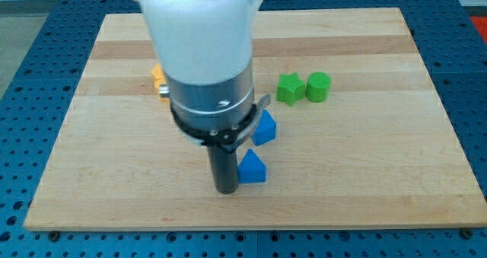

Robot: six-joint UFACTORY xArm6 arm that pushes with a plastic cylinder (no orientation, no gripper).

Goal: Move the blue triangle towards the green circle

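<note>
A: Contact is needed first. My tip (227,189), a bare rod with no end effector to clench or release, is seen just beside the lower small blue plastic triangle (253,168), on the side facing the tabletop's (380,174) left edge, near its bottom edge.

B: And the small green plastic circle (319,87)?

A: It is set well apart, towards the right edge, touching a green plastic star (288,89). A slanting push is advised, with the second blue block (264,128) avoided.
</note>
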